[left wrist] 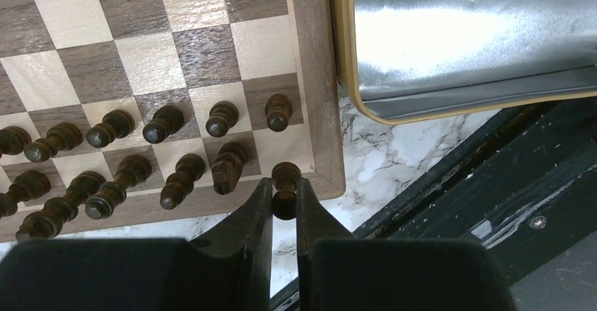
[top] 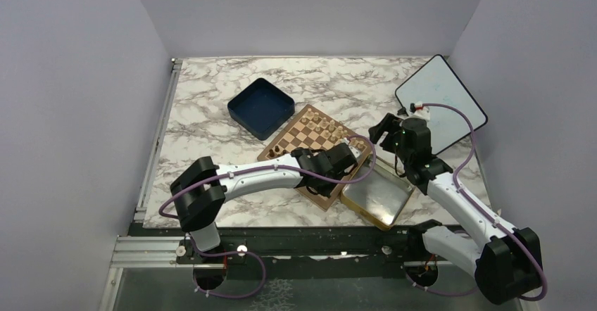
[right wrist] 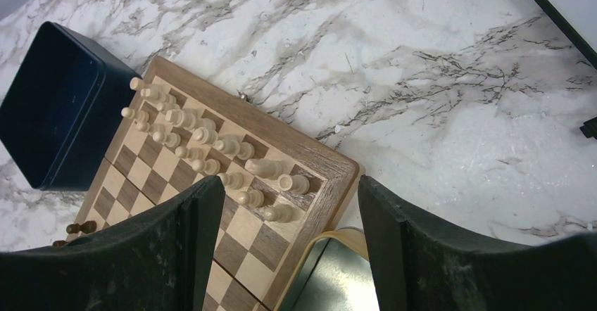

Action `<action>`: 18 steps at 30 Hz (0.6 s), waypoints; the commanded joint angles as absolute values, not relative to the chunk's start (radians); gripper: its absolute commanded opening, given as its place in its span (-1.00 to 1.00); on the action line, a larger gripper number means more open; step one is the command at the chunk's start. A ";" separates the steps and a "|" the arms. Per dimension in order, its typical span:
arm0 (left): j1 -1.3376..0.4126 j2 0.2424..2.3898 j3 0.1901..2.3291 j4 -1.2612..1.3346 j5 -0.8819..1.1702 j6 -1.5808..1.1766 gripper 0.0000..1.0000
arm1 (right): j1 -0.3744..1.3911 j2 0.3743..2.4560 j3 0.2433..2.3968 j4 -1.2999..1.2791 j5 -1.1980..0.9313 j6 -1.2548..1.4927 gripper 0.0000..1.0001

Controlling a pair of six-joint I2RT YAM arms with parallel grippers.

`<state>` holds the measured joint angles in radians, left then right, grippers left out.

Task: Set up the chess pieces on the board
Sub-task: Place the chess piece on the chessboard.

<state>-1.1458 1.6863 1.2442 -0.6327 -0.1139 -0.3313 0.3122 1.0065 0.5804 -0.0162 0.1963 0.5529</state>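
The board carries two rows of dark brown chess pieces along its near edge. My left gripper is shut on one more dark piece, over the board's corner square beside the border. I cannot tell whether that piece touches the square. From above, the left gripper sits at the board's near right side. My right gripper hangs open and empty above the far right corner of the board, where pale pieces stand in two rows.
A gold-rimmed metal tray lies tight against the board's right edge, close to the held piece. A dark blue box sits at the board's far left. A whiteboard leans at the back right. The table's front edge runs just below the board corner.
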 commanded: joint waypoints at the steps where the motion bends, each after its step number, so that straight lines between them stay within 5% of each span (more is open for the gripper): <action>1: -1.153 1.705 1.281 -0.636 -0.141 -0.321 -0.98 | 0.305 0.983 0.570 0.011 0.193 0.548 0.50; 18: -1.154 1.748 1.284 -0.623 -0.155 -0.305 -0.98 | 0.304 0.974 0.568 0.014 0.173 0.552 0.50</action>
